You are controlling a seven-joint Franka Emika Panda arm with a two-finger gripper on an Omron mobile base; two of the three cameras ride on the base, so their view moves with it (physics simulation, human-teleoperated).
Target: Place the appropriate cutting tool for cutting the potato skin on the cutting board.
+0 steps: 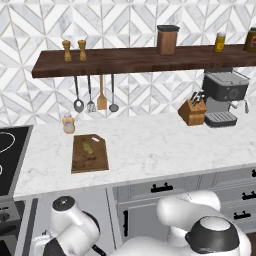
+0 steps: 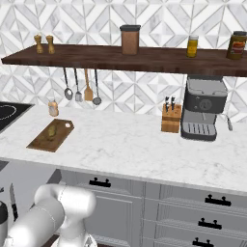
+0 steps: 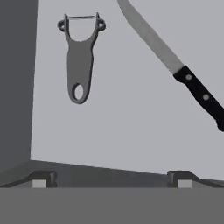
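Hand view showed the peeler (image 3: pixel 80 61) lying flat on a pale grey surface, its loop-shaped head toward the top of the picture and its short handle, with a hole near the end, pointing down. Well to its right lay the knife (image 3: pixel 175 65), set on a slant, its grey blade running up toward the top edge and its black riveted handle running off the right edge. The two were apart, not touching. A dark grey wall (image 3: pixel 17 78) stood just left of the peeler. The tool (image 3: pixel 111 180) was spread wide, its two small dark fingertips (image 3: pixel 41 179) far apart at the bottom of the view and pinching nothing; the peeler lay ahead of it, nearer the left tip than the right, with bare surface between.

No writing could be read anywhere. The jars on the wall shelf (image 1: pixel 125 60) bore labels, but these were too small to make out.

Left base view showed the cutting board (image 1: pixel 90 153) flat on the marble bench (image 1: pixel 165 145), near the stove (image 1: pixel 9 160), with the potato (image 1: pixel 88 148) resting on it. Right base view showed the same board at the left end of the bench, well apart from the knife block (image 2: pixel 171 118) and the coffee machine (image 2: pixel 205 108).
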